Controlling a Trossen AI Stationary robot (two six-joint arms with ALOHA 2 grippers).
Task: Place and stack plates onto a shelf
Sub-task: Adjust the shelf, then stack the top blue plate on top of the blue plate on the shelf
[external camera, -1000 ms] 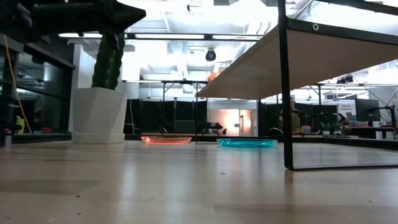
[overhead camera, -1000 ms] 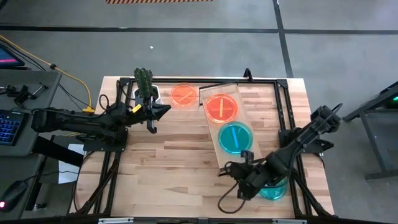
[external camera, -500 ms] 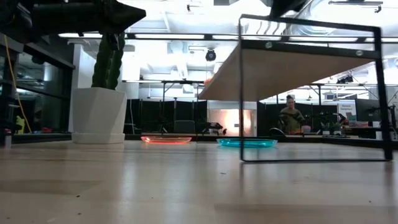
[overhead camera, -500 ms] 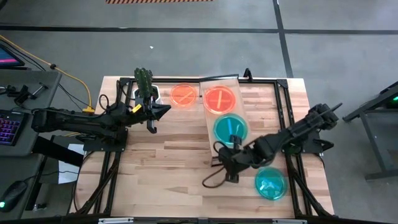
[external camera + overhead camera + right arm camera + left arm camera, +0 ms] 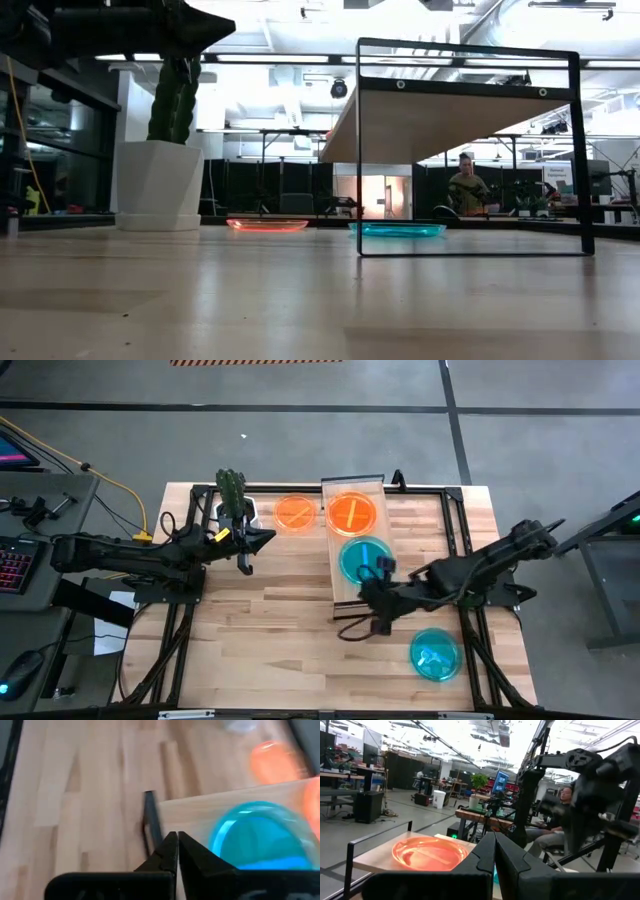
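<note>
The shelf (image 5: 336,568) is a light-wood plank on a dark frame, standing on the table with an orange plate (image 5: 352,513) at its far end and a teal plate (image 5: 365,560) at its near end. Another orange plate (image 5: 295,512) lies on the table to its left, and another teal plate (image 5: 435,653) near the table's near right corner. My right gripper (image 5: 372,600) is shut at the shelf's near end. My left gripper (image 5: 245,563) hovers shut beside the cactus pot, touching nothing. The left wrist view shows the shelf's orange plate (image 5: 430,854). My right gripper is above the shelf, at its near end, where the dark frame bar (image 5: 151,822) runs in behind the fingertips (image 5: 170,845). It comes slanting down from the table's right. The shut fingers do not pinch the shelf, but they themselves hide the place where they would meet it, so I cannot tell whether they press it. The shelf stands on the table.
A white hexagonal pot with a cactus (image 5: 235,500) stands at the far left, close to my left gripper. In the low view the shelf's end frame (image 5: 470,150) stands upright on the table. Bare wood lies left of the shelf and in front of it.
My right gripper has moved toward the table's left and far edge. The shelf's near end has swung left with it while the far end shifted only slightly, so the shelf now lies nearly square to the table. Both plates rode along on it. The teal plate on the table stayed put.
</note>
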